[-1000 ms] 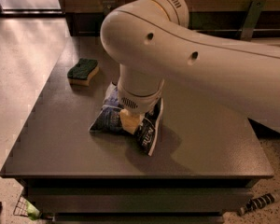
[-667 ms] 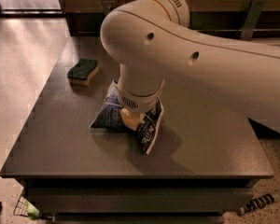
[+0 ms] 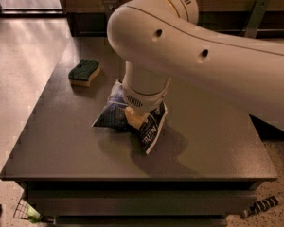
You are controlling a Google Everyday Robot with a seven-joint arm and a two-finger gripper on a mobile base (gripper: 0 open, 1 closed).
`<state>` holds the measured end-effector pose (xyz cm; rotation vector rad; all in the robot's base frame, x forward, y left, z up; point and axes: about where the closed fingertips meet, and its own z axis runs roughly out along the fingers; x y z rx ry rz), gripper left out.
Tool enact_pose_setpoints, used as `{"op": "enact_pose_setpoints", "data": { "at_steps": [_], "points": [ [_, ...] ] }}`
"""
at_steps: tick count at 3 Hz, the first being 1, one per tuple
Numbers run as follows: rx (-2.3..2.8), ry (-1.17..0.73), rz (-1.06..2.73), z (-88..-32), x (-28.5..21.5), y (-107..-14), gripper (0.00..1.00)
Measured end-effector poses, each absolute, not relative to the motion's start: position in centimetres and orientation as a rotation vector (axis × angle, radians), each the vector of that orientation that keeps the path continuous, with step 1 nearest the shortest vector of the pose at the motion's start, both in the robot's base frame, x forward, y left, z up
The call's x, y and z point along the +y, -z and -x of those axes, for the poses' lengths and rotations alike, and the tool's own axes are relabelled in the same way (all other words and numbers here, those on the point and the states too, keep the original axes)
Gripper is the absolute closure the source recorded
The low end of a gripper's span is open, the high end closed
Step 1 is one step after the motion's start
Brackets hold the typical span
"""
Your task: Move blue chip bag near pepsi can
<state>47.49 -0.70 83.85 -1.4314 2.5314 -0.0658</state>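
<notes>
The blue chip bag (image 3: 114,113) is a crumpled navy foil bag with white lettering, lying near the middle of the dark table (image 3: 203,145). My gripper (image 3: 136,118) comes straight down from the big white arm onto the bag's middle; its yellowish tip rests against the foil, and the arm hides the fingertips. The right end of the bag sticks up and out past the gripper. The pepsi can is out of view, perhaps hidden behind the arm.
A green-topped yellow sponge (image 3: 84,72) lies at the table's back left. The white arm (image 3: 213,56) covers the back right of the table. Tiled floor runs along the left; a striped object (image 3: 265,205) lies on the floor at lower right.
The gripper and the chip bag have stayed in nearly the same spot on the table; the bag's shape has shifted only slightly.
</notes>
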Motion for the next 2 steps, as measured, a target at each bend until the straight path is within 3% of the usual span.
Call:
{"op": "enact_pose_setpoints", "data": {
  "at_steps": [2],
  "points": [
    [2.473, 0.131, 1.204, -54.9, -7.9, -91.0, 1.00]
  ]
}}
